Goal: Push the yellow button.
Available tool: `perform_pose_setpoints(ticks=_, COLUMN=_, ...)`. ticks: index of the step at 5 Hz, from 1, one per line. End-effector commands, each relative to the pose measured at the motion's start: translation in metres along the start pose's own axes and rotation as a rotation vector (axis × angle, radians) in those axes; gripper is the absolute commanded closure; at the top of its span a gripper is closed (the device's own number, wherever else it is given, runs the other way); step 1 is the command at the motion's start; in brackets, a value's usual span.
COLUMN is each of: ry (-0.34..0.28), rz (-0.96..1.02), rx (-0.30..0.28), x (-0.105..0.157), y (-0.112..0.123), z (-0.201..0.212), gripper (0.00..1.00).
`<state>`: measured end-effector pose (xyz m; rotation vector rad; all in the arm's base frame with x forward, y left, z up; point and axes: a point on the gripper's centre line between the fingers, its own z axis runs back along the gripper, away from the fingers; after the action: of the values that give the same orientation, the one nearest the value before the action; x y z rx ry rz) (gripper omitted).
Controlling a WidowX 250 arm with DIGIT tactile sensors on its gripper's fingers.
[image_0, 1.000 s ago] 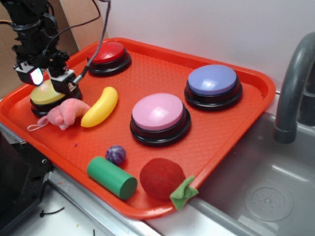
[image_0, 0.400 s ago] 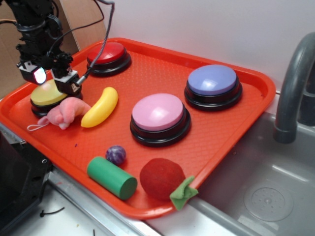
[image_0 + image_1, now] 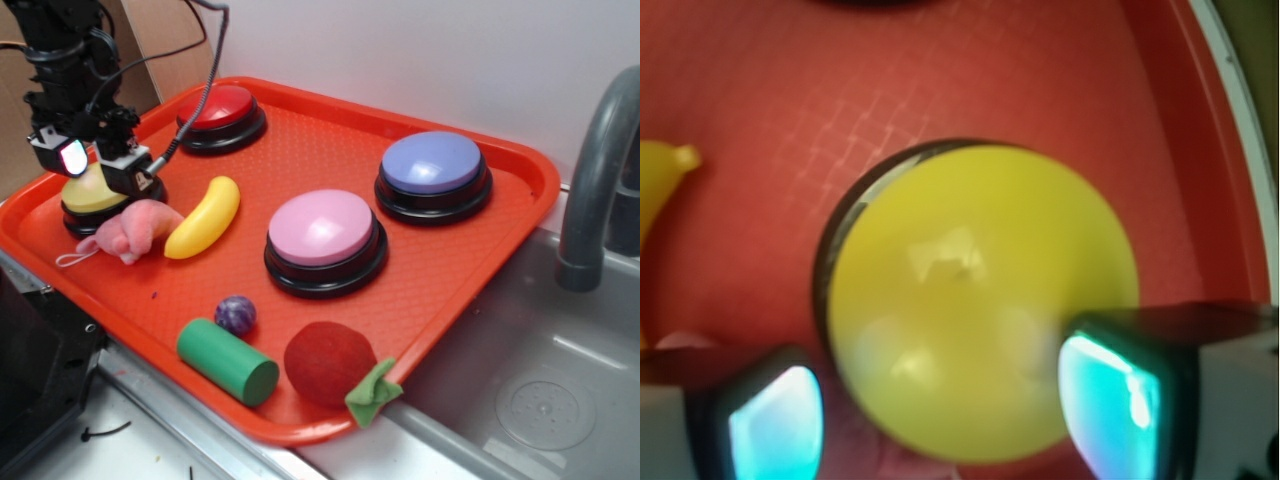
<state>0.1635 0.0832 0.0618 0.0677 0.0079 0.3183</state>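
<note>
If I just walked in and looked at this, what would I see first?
Probably the bright orange tray full of big round buttons: a pink button in the middle, a blue-purple button behind it to the right and a red button at the back. At the left edge, the black gripper sits right over the yellow button, beside a yellow toy banana.

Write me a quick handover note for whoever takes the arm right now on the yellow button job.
Gripper: open, fingers apart, low over the yellow button; the wrist view shows one finger pad over the dome's edge and the other just off it.
Yellow button: near-left corner of the orange tray, beside the pink plush toy and the toy banana.
Done: arm is positioned on the target. Whether it has actually pressed cannot be told.
Left: confirm or finish the downward press, then lift clear.
</note>
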Motion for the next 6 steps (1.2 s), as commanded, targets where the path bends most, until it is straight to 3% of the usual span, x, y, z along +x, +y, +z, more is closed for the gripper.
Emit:
perform_pose_setpoints(ticks=1, ry=-0.06, rz=-0.02, rx=0.031, x=0.008, y=0.0, z=0.022, gripper=0.0)
perform_pose_setpoints(ticks=6, ry=-0.055, rz=-0.032, rx=0.044, x=0.009, y=0.0, z=0.051, gripper=0.0)
